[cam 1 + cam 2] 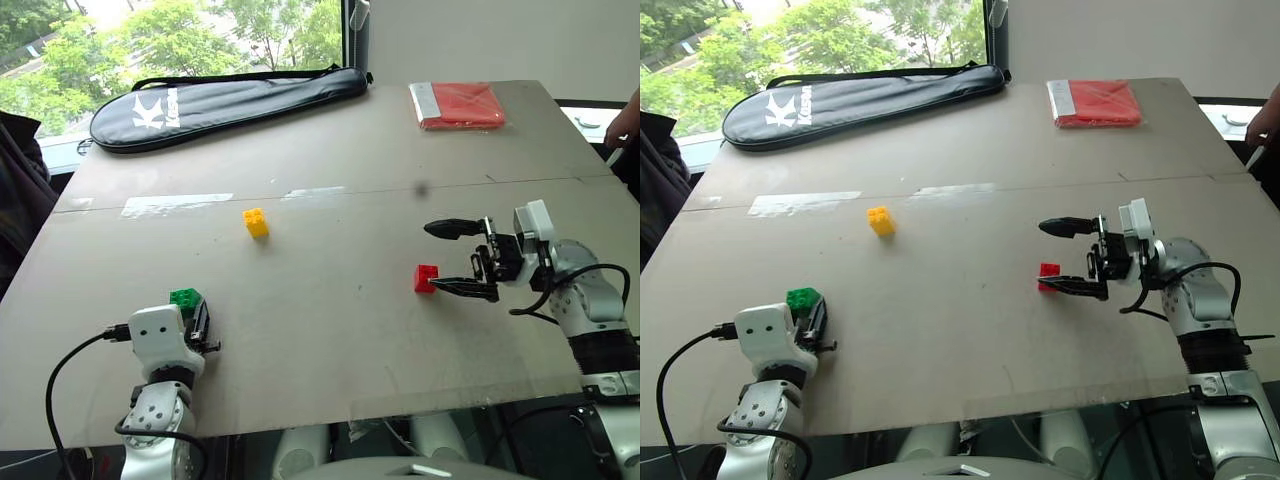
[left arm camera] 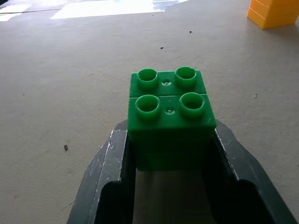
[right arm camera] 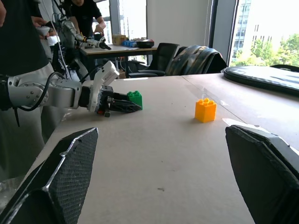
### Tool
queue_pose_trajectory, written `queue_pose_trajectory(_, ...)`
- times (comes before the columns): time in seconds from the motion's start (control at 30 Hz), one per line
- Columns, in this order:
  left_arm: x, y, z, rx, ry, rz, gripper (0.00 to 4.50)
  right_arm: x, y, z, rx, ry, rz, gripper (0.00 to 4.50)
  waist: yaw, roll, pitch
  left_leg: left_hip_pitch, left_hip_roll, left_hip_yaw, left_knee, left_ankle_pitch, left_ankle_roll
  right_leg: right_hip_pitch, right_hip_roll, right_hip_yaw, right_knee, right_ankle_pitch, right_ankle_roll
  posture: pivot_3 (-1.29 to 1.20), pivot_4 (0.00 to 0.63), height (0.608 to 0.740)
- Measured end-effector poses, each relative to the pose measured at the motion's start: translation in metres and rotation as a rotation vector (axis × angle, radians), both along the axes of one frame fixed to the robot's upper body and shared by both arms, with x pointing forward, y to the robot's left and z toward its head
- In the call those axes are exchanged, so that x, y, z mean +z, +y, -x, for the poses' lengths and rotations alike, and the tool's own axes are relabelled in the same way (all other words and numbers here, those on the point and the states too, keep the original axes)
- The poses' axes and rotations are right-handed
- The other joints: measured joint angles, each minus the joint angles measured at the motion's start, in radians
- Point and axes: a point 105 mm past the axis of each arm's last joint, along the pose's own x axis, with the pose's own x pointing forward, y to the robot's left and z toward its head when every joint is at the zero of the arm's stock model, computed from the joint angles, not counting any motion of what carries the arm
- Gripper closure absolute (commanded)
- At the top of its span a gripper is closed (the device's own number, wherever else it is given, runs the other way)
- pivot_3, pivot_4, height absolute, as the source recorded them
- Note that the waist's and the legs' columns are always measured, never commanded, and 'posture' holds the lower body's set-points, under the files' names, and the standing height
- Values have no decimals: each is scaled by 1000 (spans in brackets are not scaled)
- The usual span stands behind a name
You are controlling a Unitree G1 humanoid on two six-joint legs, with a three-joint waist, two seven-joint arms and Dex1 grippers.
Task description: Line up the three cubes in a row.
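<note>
My left claw (image 1: 200,325) is clenched on the green cube (image 1: 185,298), near the worktop's (image 1: 330,340) front left corner; the wrist view has both fingers (image 2: 114,158) pressed flat against the brick's side walls, studs up, with its base still looking to rest on the board. I judge that grip sound for carrying, since the fingers bear on smooth parallel faces rather than on the studs. My right claw (image 1: 460,258) is released, its jaws spread wide and pointing across the worktop toward my left, hanging just above the surface with the red cube (image 1: 426,278) just beside the tip of the nearer finger, apart from it as far as I can tell. The yellow cube (image 1: 256,222) sits alone further back, roughly midway between the other two but nearer the far side. So the three cubes form a loose triangle, not a row, and the lining-up is barely begun. My reading is that the green one must travel furthest, hence gripping it first, while the right claw stays open near the red one, ready to take it. A black racket bag (image 1: 230,100) and a flat red packet (image 1: 458,104) lie along the far edge, well apart from the cubes.
</note>
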Motion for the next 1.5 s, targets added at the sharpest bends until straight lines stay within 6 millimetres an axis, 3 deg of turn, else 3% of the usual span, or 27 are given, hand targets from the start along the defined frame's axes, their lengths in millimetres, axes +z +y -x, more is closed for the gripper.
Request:
queue_pose_trajectory(0.13, 6, -10, -9, -122, -9, -10, 3168, -2, -1, 4, -7, 21, 0, 0, 2, 0, 0, 0, 0, -1, 0, 0, 0, 0, 0, -1, 0, 0, 0, 0, 150, 740)
queue_pose_trajectory(0.2, 15, -32, -22, -288, -39, -22, 3168, -1, -1, 7, -12, 27, -3, 0, 8, 0, 0, 0, 0, -1, 0, 0, 0, 0, 0, -1, 1, 0, 0, 0, 150, 740)
queue_pose_trajectory(0.27, 29, -67, -36, -540, -82, -19, 3168, -2, 0, 14, -9, 43, -7, 0, 20, 0, 0, -1, -1, -1, 0, 0, 0, 0, 0, -1, 1, 0, 0, 0, 150, 740)
queue_pose_trajectory(0.3, 29, -67, -36, -540, -82, -19, 3168, -2, 0, 14, -9, 43, -7, 0, 21, 0, 0, 0, -1, -1, 0, 0, 0, 0, 0, -1, 0, 0, 0, 0, 150, 740)
queue_pose_trajectory(0.37, 46, -135, -42, -1054, -105, 2, 3168, -10, -1, 27, -15, 83, -6, 0, 22, 1, 0, 0, -2, 1, 1, 0, 0, 0, -1, 1, 0, 0, 0, 0, 150, 740)
queue_pose_trajectory(0.4, 45, -145, -40, -1173, -74, -25, 3168, -14, -2, 29, -19, 98, -2, 0, 20, 1, 0, -1, -4, 2, 1, 0, 0, 0, 1, 1, 0, 0, 0, 0, 150, 740)
queue_pose_trajectory(0.47, 40, -162, -41, -1376, -10, -44, 3168, -22, -8, 33, -44, 127, 7, 0, 20, 1, 0, -1, -3, 2, 1, 0, 0, 0, 2, 0, 0, 0, 0, 0, 150, 740)
queue_pose_trajectory(0.63, 41, -183, -53, -1678, 17, -114, 3168, -33, -20, 39, -101, 134, 21, 0, 21, 1, 0, -1, -3, 3, 1, 0, 0, 0, 4, 0, 0, 1, 2, 0, 150, 740)
queue_pose_trajectory(0.83, 38, -198, -85, -1817, 10, -214, 3168, -49, -42, 42, -201, 117, 54, 0, 20, 1, 0, -1, -3, 5, 2, 0, 0, 1, 4, 2, 0, 2, 4, 0, 150, 740)
queue_pose_trajectory(1.1, 16, -211, -97, -1882, 86, -230, 3168, -62, -62, 44, -275, 104, 75, 0, 21, 0, 0, -1, -3, 4, 2, 0, 0, 1, 6, 1, 0, 2, 4, 0, 150, 740)
queue_pose_trajectory(1.43, 13, -220, -101, -1860, 74, -249, 3168, -73, -74, 44, -298, 107, 86, 0, 21, 0, 0, -1, -3, 2, 2, 0, 0, 1, 5, 2, 0, 2, 4, 0, 150, 740)
queue_pose_trajectory(1.5, 13, -220, -103, -1848, 75, -253, 2124, -73, -75, 43, -297, 103, 89, 0, 21, 0, 0, -1, -3, 1, 3, 0, 0, 1, 5, 2, 1, 2, 4, 0, 150, 740)
